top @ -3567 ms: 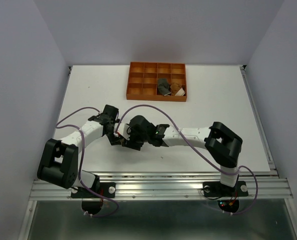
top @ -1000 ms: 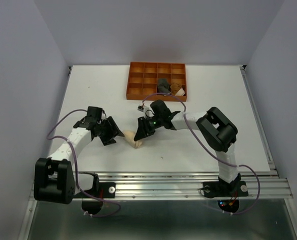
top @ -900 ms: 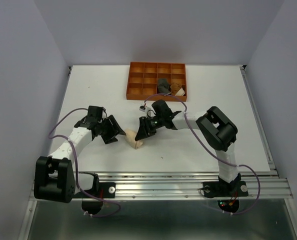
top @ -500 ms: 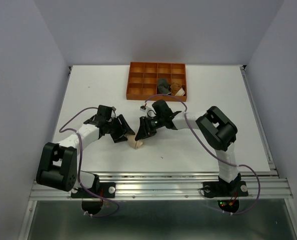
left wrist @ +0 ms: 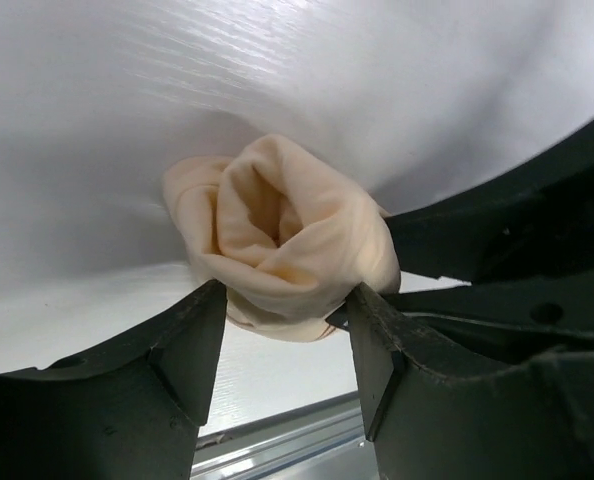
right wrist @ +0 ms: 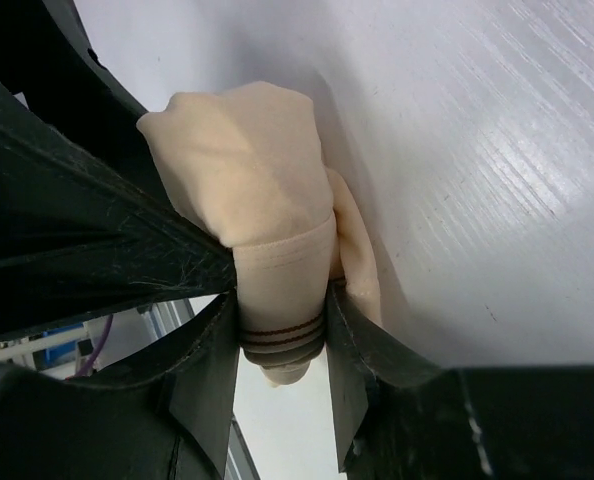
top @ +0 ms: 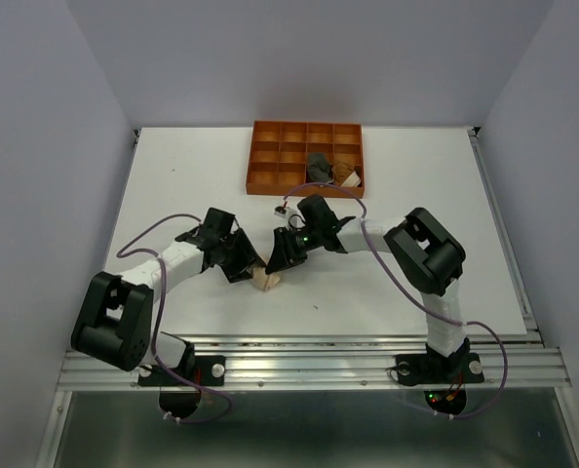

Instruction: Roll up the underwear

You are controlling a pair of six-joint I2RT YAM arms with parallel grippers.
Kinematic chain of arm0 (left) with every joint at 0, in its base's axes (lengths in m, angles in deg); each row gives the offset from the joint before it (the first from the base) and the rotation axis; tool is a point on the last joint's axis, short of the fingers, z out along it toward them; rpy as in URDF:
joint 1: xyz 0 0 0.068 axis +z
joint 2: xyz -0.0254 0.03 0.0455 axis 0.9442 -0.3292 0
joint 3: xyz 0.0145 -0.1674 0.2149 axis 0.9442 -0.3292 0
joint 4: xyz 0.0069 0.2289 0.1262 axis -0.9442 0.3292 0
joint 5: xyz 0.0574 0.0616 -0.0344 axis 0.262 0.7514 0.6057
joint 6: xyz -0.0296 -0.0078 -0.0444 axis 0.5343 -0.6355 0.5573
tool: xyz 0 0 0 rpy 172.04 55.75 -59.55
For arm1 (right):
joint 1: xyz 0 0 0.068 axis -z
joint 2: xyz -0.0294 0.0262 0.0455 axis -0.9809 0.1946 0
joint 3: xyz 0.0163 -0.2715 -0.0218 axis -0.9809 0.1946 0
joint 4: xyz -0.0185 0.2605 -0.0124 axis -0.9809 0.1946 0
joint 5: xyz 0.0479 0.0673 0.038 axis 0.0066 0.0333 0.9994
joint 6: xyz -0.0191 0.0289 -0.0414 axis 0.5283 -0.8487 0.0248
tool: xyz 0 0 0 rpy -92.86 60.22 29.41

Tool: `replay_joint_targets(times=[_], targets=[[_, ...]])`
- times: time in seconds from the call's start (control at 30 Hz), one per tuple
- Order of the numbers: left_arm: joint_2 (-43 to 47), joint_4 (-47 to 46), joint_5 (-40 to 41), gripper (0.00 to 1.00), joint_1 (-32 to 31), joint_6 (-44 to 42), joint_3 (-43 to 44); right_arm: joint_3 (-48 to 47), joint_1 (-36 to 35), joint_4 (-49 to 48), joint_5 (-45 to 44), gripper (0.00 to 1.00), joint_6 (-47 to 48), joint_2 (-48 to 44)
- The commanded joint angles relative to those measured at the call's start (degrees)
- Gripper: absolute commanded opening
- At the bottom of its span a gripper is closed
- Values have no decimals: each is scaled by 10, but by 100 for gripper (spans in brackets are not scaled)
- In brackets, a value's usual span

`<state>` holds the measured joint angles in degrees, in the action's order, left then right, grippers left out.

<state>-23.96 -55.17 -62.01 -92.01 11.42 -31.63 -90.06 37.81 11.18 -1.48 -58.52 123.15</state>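
Pale peach underwear (top: 265,281) looks nearly rolled, gripped by your right end effector, with your left end effector (left wrist: 285,297) still closing on it; your next move probably calls for tightening it without unwinding.

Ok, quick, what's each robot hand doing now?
Left gripper: jaws still closing on the rolled pale peach fabric briefs.
Right gripper: jaws shut on the same briefs.
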Motion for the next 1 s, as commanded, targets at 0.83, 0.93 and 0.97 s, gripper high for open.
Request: replay_joint_targets(times=[0.83, 0.93, 0.97], targets=[[-91, 45, 121, 36, -56, 35, 45, 56, -67, 59, -217, 67, 230, -161], [-90, 48, 122, 36, -60, 32, 52, 59, -72, 49, -241, 68, 233, -168], [-90, 50, 122, 36, -61, 32, 52, 59, -72, 48, -245, 68, 234, -168]])
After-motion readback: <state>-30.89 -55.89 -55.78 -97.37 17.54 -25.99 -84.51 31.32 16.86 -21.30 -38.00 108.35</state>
